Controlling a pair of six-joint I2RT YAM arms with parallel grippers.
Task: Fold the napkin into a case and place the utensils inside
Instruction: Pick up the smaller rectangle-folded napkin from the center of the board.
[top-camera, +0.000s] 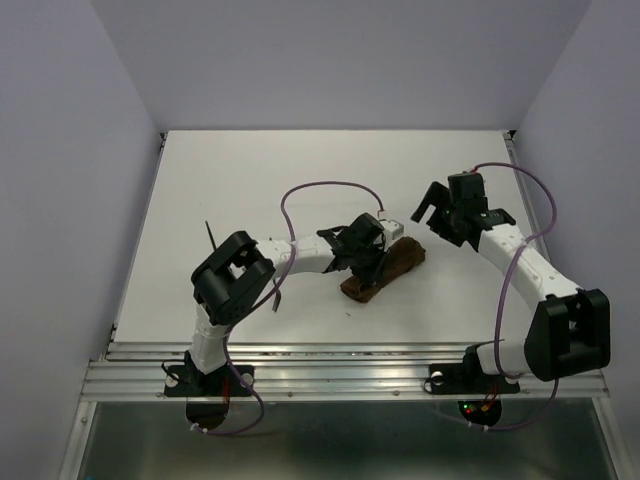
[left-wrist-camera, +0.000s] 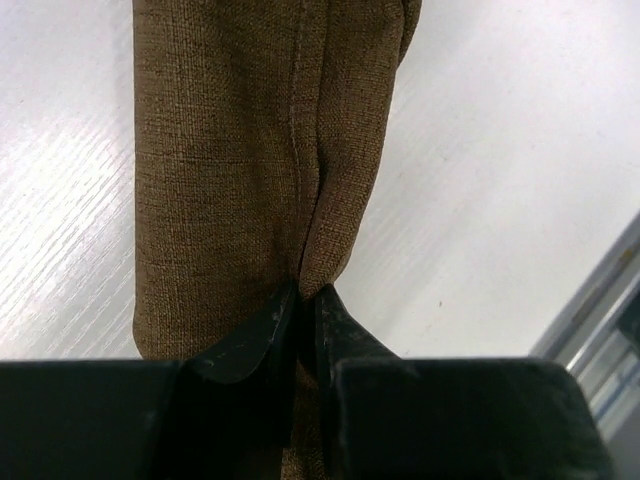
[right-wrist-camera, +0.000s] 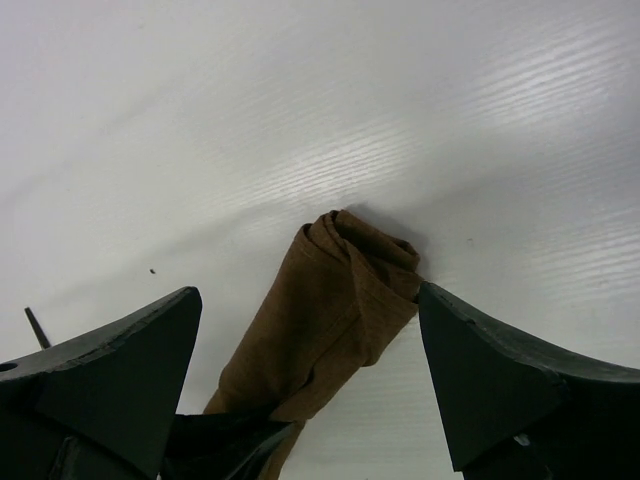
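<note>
- The case (top-camera: 385, 268) lay at the centre of the frame as a narrow roll of brown woven cloth, slanting toward the upper right.
- The left pincer (left-wrist-camera: 305, 300) was nearly closed, nipping a lengthwise fold of it.
- The right pincer (right-wrist-camera: 307, 295) gaped wide and held nothing — just beyond the roll's upper-right end.
- A thin dark utensil (top-camera: 212, 236) lay on the white tabletop (top-camera: 250, 180) at centre left, well apart, with the left arm's elbow between.

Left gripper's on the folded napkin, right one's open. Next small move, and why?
Probably raise the left gripper slightly to open the napkin. It pinches a fold at one end, the right gripper stands open and clear, and a utensil lies outside on the table.
</note>
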